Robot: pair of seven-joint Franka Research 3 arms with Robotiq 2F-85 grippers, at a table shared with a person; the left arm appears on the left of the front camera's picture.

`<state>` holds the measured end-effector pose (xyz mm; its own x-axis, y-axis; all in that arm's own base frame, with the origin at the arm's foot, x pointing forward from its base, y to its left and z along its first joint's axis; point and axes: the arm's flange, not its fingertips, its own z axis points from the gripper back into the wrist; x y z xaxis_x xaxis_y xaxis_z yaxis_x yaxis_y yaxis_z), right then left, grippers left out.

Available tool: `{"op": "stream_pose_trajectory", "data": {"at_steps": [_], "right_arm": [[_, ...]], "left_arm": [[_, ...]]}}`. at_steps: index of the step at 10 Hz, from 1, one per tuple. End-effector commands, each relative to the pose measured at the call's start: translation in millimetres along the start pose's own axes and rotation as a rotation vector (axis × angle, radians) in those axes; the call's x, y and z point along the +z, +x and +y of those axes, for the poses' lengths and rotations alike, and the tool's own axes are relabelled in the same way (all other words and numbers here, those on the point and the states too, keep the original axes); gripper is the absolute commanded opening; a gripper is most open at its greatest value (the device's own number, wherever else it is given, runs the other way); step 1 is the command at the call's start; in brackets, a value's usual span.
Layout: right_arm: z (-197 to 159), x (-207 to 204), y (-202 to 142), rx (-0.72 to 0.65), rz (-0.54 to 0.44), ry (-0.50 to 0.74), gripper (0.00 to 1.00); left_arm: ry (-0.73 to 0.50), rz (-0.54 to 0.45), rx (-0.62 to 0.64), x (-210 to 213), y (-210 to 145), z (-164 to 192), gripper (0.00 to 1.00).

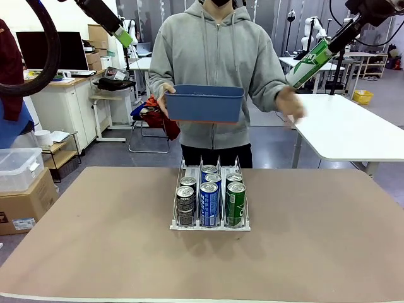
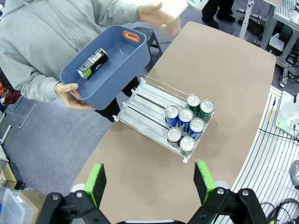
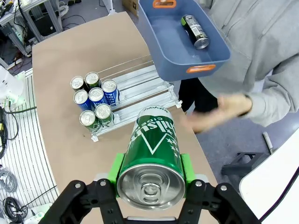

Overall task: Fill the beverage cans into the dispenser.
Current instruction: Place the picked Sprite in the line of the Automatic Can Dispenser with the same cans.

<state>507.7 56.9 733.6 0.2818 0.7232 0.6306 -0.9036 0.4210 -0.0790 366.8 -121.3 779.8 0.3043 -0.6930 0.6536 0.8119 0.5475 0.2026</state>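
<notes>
Clamping green can (image 3: 152, 135) in right gripper (image 3: 151, 169), white lettering curving out of sight, unreadable; left gripper (image 2: 152, 179) spread wide, holding nothing.

Both robot arms are raised high above the tabletop (image 1: 95, 252). The left arm (image 1: 95, 11) reaches in from the upper left. Its pincer (image 2: 150, 181) is spread wide, green pads (image 2: 97, 183) well apart, gripping nothing and angled downward. The right arm (image 1: 374, 9) hangs at the upper right, its pincer (image 3: 150, 169) clamped on a green can (image 3: 150, 140), which is tilted with its silver top towards the wrist.
</notes>
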Motion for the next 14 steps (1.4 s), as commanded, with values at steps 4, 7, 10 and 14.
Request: {"op": "stream_pose_trajectory", "data": {"at_steps": [4, 7, 10, 14], "right_arm": [[1.3, 2.0, 1.2, 0.003, -0.005, -0.003, 0.0], [0.0, 0.0, 0.0, 0.0, 0.0, 0.0, 0.58], [78.7, -2.8, -25.8, -0.147, 0.0, -0.037, 0.58], [160.9, -31.3, -69.0, -0.061, 0.118, -0.029, 0.58]], "left_arm": [[-0.003, -0.001, 0.004, 0.2, -1.7, 1.2, 1.0], [-0.003, -0.001, 0.004, 0.2, -1.7, 1.2, 1.0], [-0.003, -0.001, 0.004, 0.2, -1.7, 1.2, 1.0], [-0.003, -0.001, 0.004, 0.2, -1.7, 1.2, 1.0]]}}
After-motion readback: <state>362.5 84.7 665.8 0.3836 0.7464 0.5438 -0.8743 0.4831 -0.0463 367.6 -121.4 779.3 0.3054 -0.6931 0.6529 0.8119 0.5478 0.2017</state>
